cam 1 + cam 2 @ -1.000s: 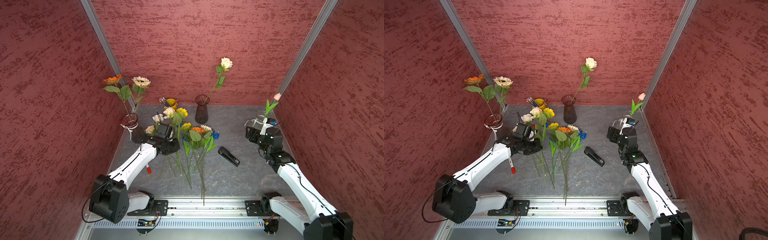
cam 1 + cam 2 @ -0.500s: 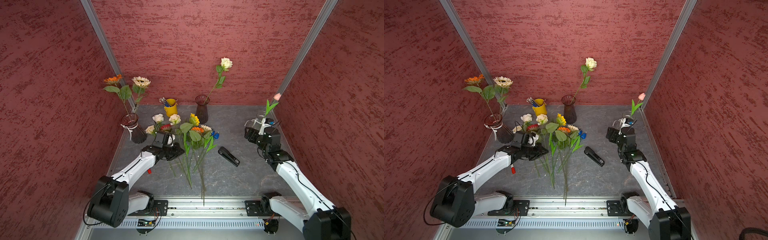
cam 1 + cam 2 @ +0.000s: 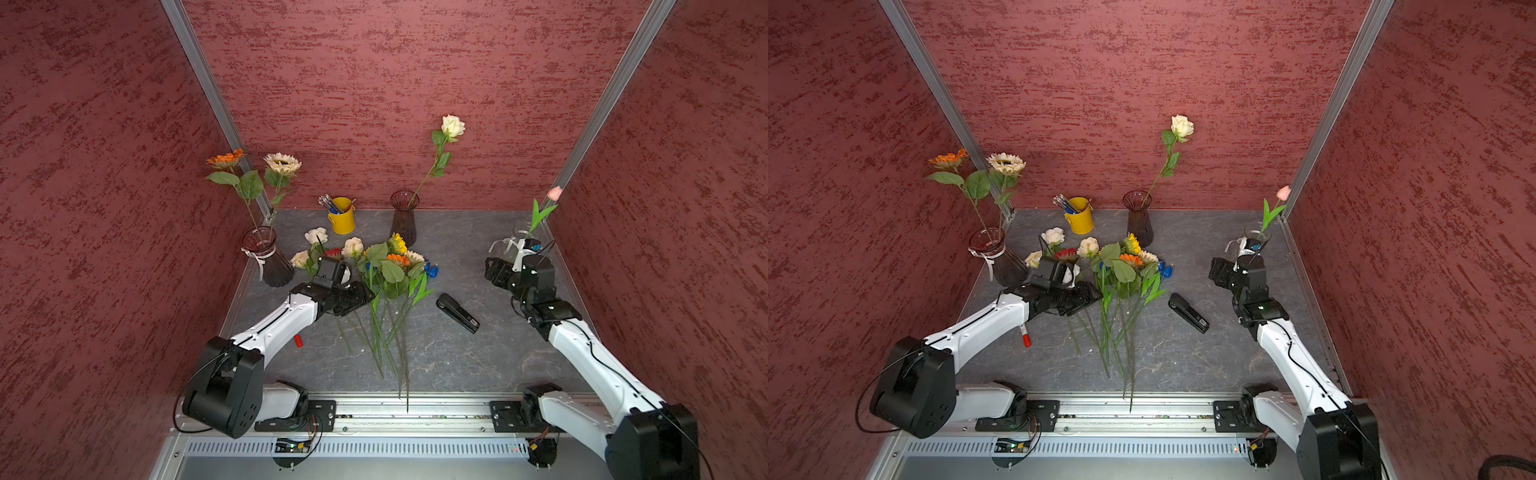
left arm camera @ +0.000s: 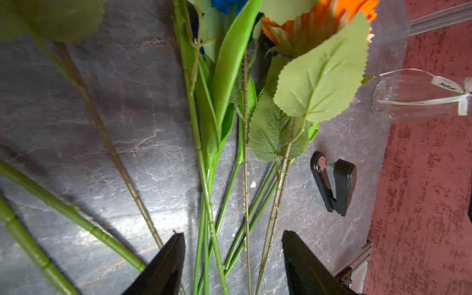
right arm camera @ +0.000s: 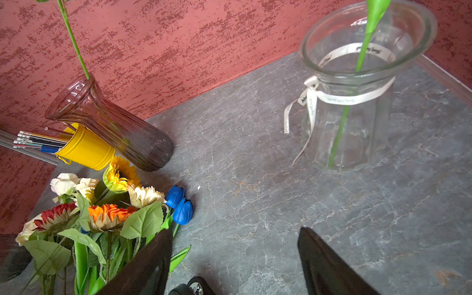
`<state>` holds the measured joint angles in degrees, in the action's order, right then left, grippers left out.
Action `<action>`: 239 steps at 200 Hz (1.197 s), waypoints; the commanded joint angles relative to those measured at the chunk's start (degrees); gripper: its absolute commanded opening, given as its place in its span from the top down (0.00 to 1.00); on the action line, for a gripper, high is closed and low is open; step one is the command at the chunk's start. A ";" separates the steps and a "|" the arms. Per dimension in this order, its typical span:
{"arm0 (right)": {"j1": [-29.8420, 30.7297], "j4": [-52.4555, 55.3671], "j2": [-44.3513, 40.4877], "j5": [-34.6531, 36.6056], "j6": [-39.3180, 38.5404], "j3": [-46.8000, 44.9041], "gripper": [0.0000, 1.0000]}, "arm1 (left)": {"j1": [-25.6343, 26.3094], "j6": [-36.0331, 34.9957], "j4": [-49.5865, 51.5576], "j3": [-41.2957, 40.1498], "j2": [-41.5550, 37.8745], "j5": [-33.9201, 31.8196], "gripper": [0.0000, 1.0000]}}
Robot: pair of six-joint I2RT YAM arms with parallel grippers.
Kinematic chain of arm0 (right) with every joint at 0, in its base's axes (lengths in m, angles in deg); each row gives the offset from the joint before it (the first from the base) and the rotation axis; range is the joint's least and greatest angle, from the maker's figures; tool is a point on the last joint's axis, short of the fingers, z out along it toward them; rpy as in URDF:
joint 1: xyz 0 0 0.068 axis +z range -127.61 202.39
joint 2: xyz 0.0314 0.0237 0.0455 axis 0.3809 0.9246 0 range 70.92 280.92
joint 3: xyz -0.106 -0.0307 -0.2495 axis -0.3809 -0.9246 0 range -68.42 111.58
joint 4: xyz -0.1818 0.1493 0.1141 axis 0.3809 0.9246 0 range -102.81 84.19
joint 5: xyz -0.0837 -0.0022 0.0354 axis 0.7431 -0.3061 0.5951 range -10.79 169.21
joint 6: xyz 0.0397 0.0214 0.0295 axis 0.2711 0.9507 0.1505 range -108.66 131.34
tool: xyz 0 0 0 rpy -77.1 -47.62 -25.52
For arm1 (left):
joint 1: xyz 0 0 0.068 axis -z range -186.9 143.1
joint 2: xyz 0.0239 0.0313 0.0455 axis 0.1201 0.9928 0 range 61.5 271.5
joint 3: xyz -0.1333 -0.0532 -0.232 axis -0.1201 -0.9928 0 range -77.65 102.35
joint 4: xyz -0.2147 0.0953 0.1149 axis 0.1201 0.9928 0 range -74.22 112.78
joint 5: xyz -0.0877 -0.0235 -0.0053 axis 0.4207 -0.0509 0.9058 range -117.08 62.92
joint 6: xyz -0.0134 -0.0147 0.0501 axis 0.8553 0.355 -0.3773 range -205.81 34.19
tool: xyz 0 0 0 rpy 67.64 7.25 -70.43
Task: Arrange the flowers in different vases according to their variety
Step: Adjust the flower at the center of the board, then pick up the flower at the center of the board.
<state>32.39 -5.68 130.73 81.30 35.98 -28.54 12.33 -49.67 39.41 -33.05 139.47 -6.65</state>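
A heap of loose flowers (image 3: 390, 266) lies mid-table: sunflowers, cream roses and blue tulips (image 5: 182, 210). My left gripper (image 4: 232, 245) is open low over their stems (image 4: 204, 204), and several stems run between its fingers unclamped. The ribboned dark vase (image 3: 268, 257) at the left holds an orange and a cream sunflower. A cream rose stands in the dark vase (image 3: 403, 216) at the back. At the right, the clear ribboned vase (image 5: 352, 107) holds a pink tulip (image 3: 555, 193). My right gripper (image 5: 235, 237) is open and empty, just in front of that vase.
A yellow bucket of pencils (image 3: 343, 218) stands at the back beside the rear vase. A black stapler (image 3: 457, 311) lies right of the stems. A red-capped marker (image 3: 298, 340) pokes out from under my left arm. Red walls close in three sides.
My left gripper has come down and to the right with the raised yellow sunflower, set it among the heap and opened. The right arm has hardly moved.
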 commanded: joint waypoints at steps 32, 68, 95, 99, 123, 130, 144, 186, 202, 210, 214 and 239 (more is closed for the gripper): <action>0.59 0.07 -0.64 0.55 -0.40 0.44 0.18 | 1.22 -0.34 -1.71 2.11 6.79 -2.06 0.48; 0.57 0.20 -1.45 1.18 -0.39 -0.29 0.18 | 1.46 0.61 -5.00 1.02 9.32 -3.16 0.60; 0.62 0.16 -1.28 1.00 -0.25 -0.17 0.18 | 1.46 1.63 -7.16 -0.27 9.91 -3.98 0.70; 0.60 0.16 -1.28 1.09 -0.23 -0.15 0.18 | 1.50 1.65 -7.45 -0.40 10.04 -3.92 0.70; 0.63 0.07 -1.19 1.21 -0.30 -0.07 0.18 | 1.61 1.94 -8.74 -1.06 11.32 -3.47 0.72; 0.63 0.07 -1.19 1.22 -0.37 -0.06 0.18 | 1.58 2.00 -9.16 -1.26 11.76 -3.25 0.73; 0.56 0.20 -1.28 1.27 -0.47 -0.04 0.18 | 1.69 2.18 -10.33 -1.86 12.32 -3.01 0.74; 0.59 0.11 -1.71 1.37 -0.43 -0.61 0.18 | 1.69 3.37 -14.32 -4.56 11.47 -3.02 0.83; 0.61 0.16 -1.89 1.34 -0.30 -0.69 0.18 | 1.61 3.35 -14.34 -4.72 11.00 -3.05 0.92; 0.60 0.16 -1.98 1.34 -0.30 -0.70 0.18 | 1.61 3.33 -14.07 -4.70 10.60 -3.26 0.94; 0.56 0.16 -1.98 1.34 -0.30 -0.69 0.18 | 1.61 3.31 -13.83 -4.70 10.23 -3.28 0.95; 0.59 0.16 -1.81 1.21 -0.37 -0.29 0.18 | 1.60 3.17 -11.99 -4.72 7.68 -4.05 0.99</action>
<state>32.48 -5.61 129.81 81.71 35.96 -28.54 13.75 -46.22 26.93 -37.31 150.29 -9.54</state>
